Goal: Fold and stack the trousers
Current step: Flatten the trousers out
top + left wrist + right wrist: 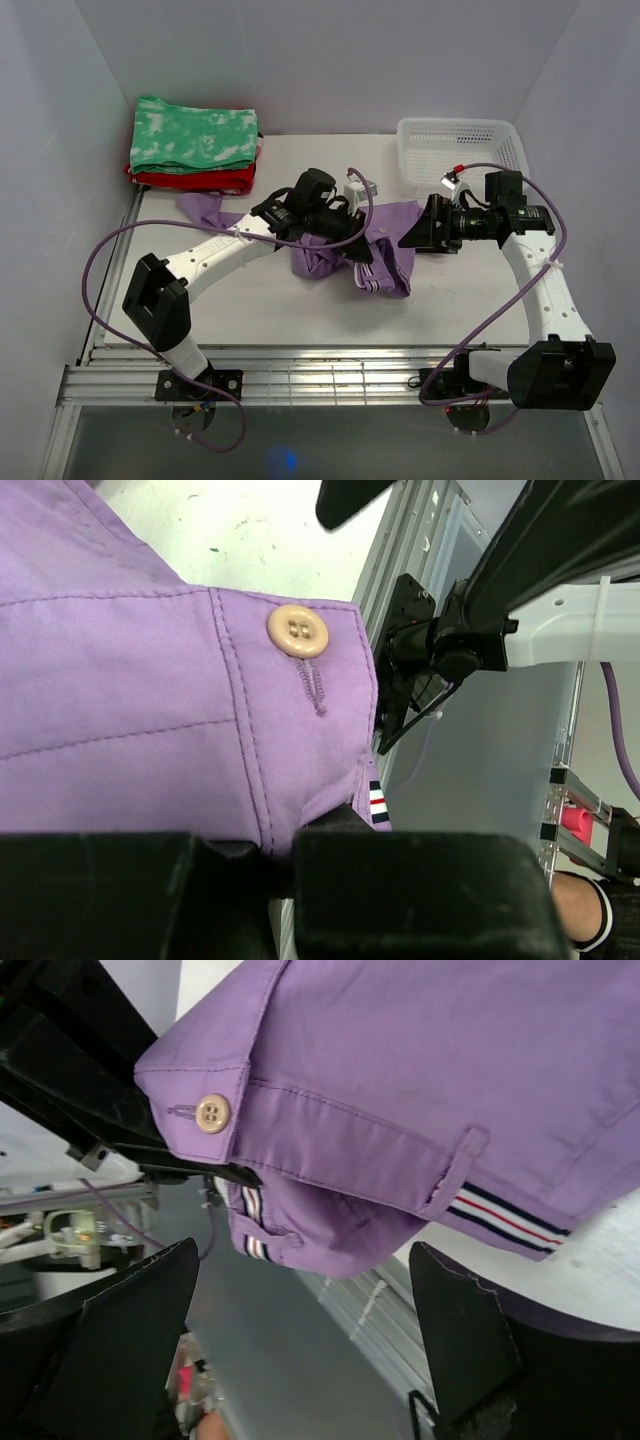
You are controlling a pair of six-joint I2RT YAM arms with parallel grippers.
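Observation:
The lavender trousers [392, 222] lie crumpled across the middle of the table, one leg trailing toward the back left. My left gripper [355, 252] is over their middle. In the left wrist view it [280, 850] is shut on the trousers [130, 680] at the waistband edge, just below the beige button [297, 631]. My right gripper [410, 238] faces it from the right and stands open. In the right wrist view its fingers [460, 1340] are spread wide below the lifted waistband [420, 1070], touching nothing. The button [212, 1112] shows there too.
A green-and-white mottled folded garment [195, 140] rests on a red folded one [200, 180] at the back left corner. A white plastic basket [460, 150] stands at the back right. Metal rails [300, 375] run along the table's near edge.

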